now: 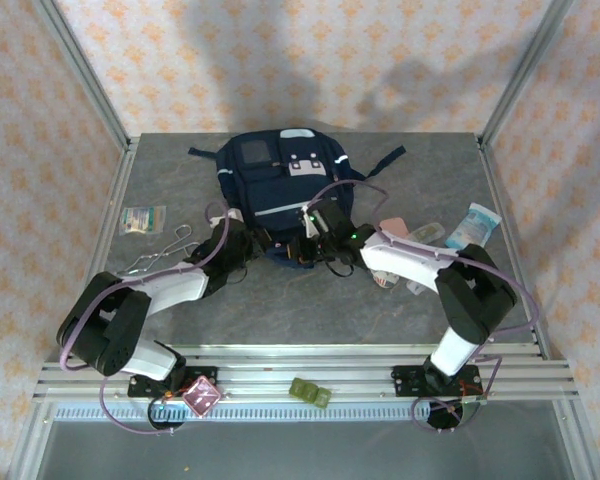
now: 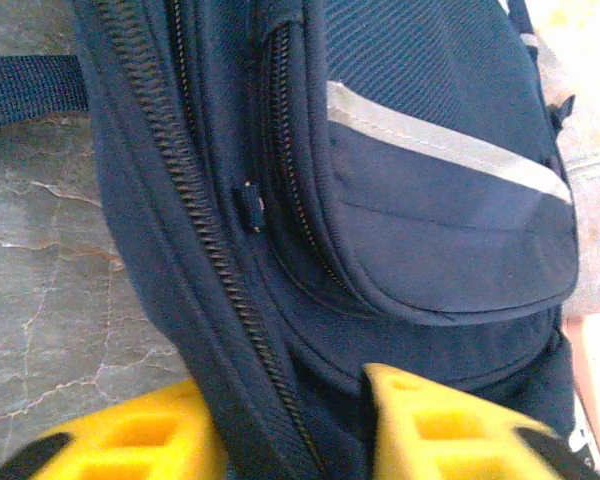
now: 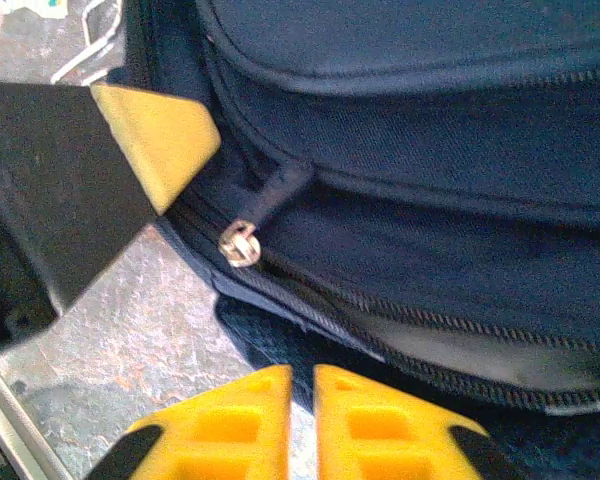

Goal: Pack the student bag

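Since the student bag (image 1: 280, 170) lies at the middle of the counter's (image 1: 310, 310) far edge with its main zip only partly open, and a small packet (image 1: 143, 219) and a blue-white tube (image 1: 475, 225) wait near the left and right edges, the step in hand looks to be opening the main zip; both arms reach to the bag's near end. To do it well, I judge the right claw (image 3: 302, 400) should part its fingers a little, come onto the small metal zip pull (image 3: 240, 243), pinch the tab squarely and draw it along the line of the teeth, not across them; the left claw (image 2: 285, 405) should hold the fabric taut behind the pull, so the slider runs and the bag does not drag; a pull taken by its tip may slip out. The right claw is all but closed, a thin slit between its yellow fingers, and holds nothing; it hovers near the bag's rim, apart from the pull. The left claw stands fairly wide, astride the zip band; navy fabric fills the gap, so it appears to grip that fold; one of its fingertips (image 3: 165, 140) rests against the bag just beside the pull.
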`<state>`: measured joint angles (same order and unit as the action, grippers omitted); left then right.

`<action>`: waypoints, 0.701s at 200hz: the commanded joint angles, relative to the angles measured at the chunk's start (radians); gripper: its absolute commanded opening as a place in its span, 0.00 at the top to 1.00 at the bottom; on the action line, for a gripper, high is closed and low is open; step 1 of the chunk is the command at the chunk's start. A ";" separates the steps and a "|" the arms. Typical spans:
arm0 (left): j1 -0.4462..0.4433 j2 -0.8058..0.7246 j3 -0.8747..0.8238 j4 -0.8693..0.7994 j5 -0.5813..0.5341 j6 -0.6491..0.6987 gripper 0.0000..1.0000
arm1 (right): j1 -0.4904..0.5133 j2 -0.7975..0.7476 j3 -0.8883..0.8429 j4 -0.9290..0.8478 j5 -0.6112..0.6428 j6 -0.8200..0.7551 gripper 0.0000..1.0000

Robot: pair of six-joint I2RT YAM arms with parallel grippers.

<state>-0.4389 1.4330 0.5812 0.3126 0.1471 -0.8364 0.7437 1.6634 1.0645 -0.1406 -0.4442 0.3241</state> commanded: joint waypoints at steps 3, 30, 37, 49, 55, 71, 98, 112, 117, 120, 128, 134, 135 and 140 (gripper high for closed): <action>-0.007 -0.053 -0.007 0.066 -0.012 0.003 0.50 | -0.004 0.009 0.005 0.053 0.029 0.021 0.79; -0.004 -0.102 -0.053 0.064 -0.069 -0.030 0.44 | -0.004 0.017 0.007 0.097 0.050 0.043 0.75; -0.002 -0.113 -0.067 0.071 -0.083 -0.041 0.42 | -0.003 0.030 0.011 0.109 0.045 0.045 0.76; 0.005 -0.112 -0.081 0.081 -0.085 -0.059 0.40 | 0.000 0.063 0.029 0.110 0.018 0.047 0.80; 0.010 -0.106 -0.081 0.083 -0.076 -0.066 0.39 | 0.005 0.080 0.034 0.111 0.004 0.045 0.82; 0.023 -0.075 -0.078 0.083 -0.059 -0.078 0.38 | 0.027 0.117 0.020 0.125 -0.016 0.042 0.87; 0.036 -0.008 -0.080 0.118 -0.063 -0.070 0.36 | 0.060 0.192 -0.026 0.162 -0.048 0.056 0.87; 0.047 0.036 -0.077 0.141 -0.055 -0.070 0.35 | 0.068 0.232 -0.045 0.172 -0.055 0.065 0.89; 0.050 0.052 -0.074 0.147 -0.054 -0.070 0.35 | 0.070 0.239 -0.056 0.180 -0.054 0.069 0.89; 0.053 0.061 -0.071 0.147 -0.053 -0.070 0.35 | 0.071 0.243 -0.063 0.186 -0.053 0.073 0.89; 0.060 0.086 -0.067 0.152 -0.047 -0.073 0.35 | 0.071 0.245 -0.084 0.205 -0.050 0.082 0.89; 0.063 0.101 -0.068 0.161 -0.041 -0.077 0.35 | 0.071 0.245 -0.098 0.218 -0.047 0.087 0.89; 0.063 0.103 -0.069 0.163 -0.041 -0.077 0.35 | 0.071 0.245 -0.099 0.220 -0.047 0.089 0.89; 0.064 0.113 -0.070 0.170 -0.039 -0.079 0.36 | 0.070 0.245 -0.106 0.226 -0.043 0.094 0.89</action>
<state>-0.3916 1.4982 0.5133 0.4191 0.1040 -0.8959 0.7986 1.8675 1.0271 0.0803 -0.4789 0.3843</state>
